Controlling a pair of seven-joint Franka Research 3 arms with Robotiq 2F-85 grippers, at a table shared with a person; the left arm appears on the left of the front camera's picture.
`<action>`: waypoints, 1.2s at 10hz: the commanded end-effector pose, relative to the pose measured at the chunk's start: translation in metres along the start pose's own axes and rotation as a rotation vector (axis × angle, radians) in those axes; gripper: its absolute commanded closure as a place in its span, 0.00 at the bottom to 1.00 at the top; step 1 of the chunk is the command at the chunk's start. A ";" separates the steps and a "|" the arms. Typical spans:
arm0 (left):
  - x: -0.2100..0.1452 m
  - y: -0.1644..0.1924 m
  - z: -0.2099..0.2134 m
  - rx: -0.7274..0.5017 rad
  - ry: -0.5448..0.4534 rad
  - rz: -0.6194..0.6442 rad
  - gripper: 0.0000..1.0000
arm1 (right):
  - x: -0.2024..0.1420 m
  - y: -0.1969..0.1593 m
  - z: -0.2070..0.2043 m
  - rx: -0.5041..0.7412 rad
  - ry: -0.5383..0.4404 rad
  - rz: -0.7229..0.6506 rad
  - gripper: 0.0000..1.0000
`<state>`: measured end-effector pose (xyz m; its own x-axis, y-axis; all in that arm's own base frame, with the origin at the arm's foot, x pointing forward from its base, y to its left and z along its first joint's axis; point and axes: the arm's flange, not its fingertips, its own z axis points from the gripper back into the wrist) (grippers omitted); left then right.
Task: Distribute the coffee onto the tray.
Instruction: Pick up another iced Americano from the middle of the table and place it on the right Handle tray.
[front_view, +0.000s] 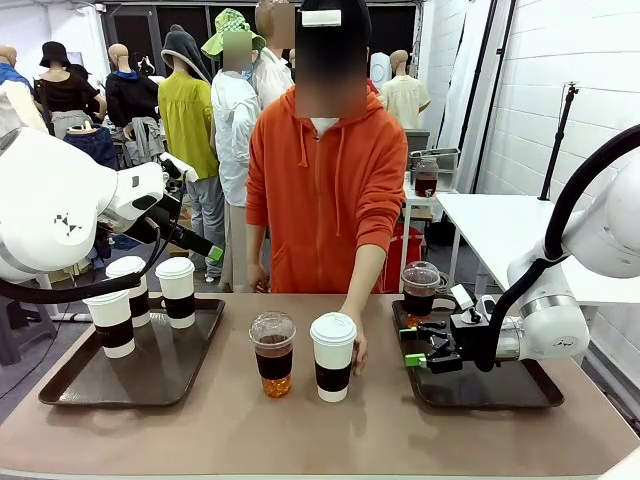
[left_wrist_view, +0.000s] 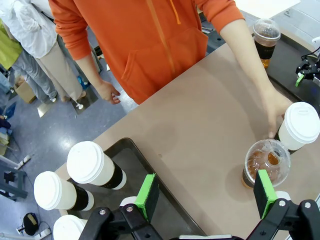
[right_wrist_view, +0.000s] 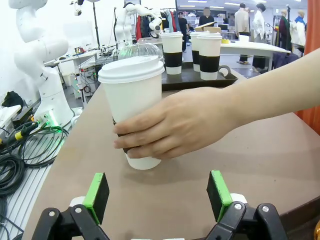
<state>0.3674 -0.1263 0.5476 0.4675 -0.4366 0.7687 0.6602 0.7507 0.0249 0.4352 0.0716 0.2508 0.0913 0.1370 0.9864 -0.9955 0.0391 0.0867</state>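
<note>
Waiting for the person's hand (front_view: 356, 350) to let go of the middle paper cup (front_view: 333, 357) seems wise. The right gripper (front_view: 408, 346) faces that cup from the right with its fingers released. It should then take the cup at the black band, upright and gently. The left gripper (left_wrist_view: 205, 195) hangs high to that cup's left, fingers also released.

There are four paper cups: the middle one on the desk (front_view: 200, 430), and three (front_view: 130, 295) on the left tray (front_view: 60, 385), well to its left. There are two clear cups: one (front_view: 272, 355) just left of it, and one (front_view: 420, 288) on the right tray (front_view: 520, 395).
</note>
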 end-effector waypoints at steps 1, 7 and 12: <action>0.000 0.001 0.000 -0.002 -0.002 0.005 0.00 | 0.001 0.001 -0.001 0.003 -0.003 0.001 0.00; 0.000 0.001 0.000 -0.002 -0.002 0.005 0.00 | 0.001 0.001 -0.001 0.003 -0.003 0.001 0.00; 0.000 0.001 0.000 -0.002 -0.002 0.005 0.00 | 0.001 0.001 -0.001 0.003 -0.003 0.001 0.00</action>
<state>0.3674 -0.1263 0.5476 0.4675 -0.4366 0.7687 0.6602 0.7507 0.0248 0.4352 0.0716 0.2508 0.0913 0.1370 0.9864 -0.9955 0.0391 0.0867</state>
